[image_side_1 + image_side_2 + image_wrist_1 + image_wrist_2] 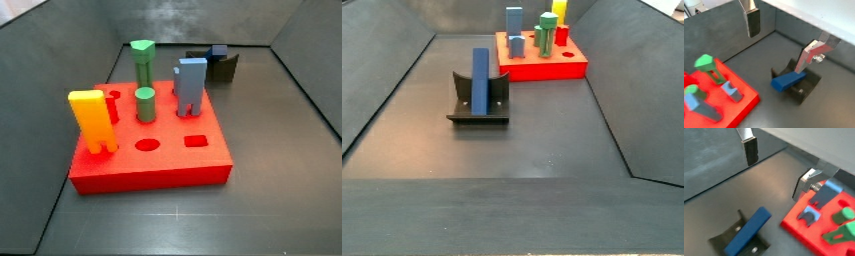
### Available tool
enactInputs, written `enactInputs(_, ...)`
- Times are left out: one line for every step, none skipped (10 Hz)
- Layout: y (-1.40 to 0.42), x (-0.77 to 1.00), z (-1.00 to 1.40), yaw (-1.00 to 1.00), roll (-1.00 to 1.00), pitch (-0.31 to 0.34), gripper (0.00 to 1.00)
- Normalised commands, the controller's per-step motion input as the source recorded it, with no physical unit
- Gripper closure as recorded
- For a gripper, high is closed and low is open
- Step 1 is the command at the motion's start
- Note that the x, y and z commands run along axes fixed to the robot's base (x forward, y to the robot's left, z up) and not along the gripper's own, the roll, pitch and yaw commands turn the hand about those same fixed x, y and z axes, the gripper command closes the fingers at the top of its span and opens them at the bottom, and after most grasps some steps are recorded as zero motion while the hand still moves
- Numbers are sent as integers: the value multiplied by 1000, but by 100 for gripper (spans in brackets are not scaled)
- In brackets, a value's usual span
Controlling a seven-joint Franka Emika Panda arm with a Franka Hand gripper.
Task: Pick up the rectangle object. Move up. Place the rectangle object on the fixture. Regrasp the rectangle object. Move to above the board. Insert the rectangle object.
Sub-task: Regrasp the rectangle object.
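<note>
The rectangle object, a dark blue bar [480,80], rests in the black fixture [500,100] and leans up against its back. It shows in both wrist views [787,81] [749,230], lying in the fixture [807,85] [724,238]. My gripper [784,40] [779,168] is open and empty, high above the floor beside the fixture; the bar lies below and off to the side of its fingers [753,22]. The red board [147,165] [543,68] stands beyond the fixture. The gripper is not in either side view.
The board holds a yellow peg [91,120], two green pegs [142,62], and a pale blue block [191,85]. Grey bin walls [396,80] enclose the dark floor on all sides. The fixture stands a short gap from the board.
</note>
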Motion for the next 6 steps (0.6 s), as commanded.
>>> enactInputs(-15, 4, 12, 31, 1000, 19, 0)
enactInputs(-16, 3, 10, 33, 1000, 25, 0)
enactInputs(-19, 9, 9, 34, 1000, 31, 0)
enactInputs(-21, 18, 7, 36, 1000, 35, 0)
enactInputs(-24, 29, 3, 40, 1000, 47, 0)
enactInputs(-26, 48, -1, 45, 1000, 61, 0)
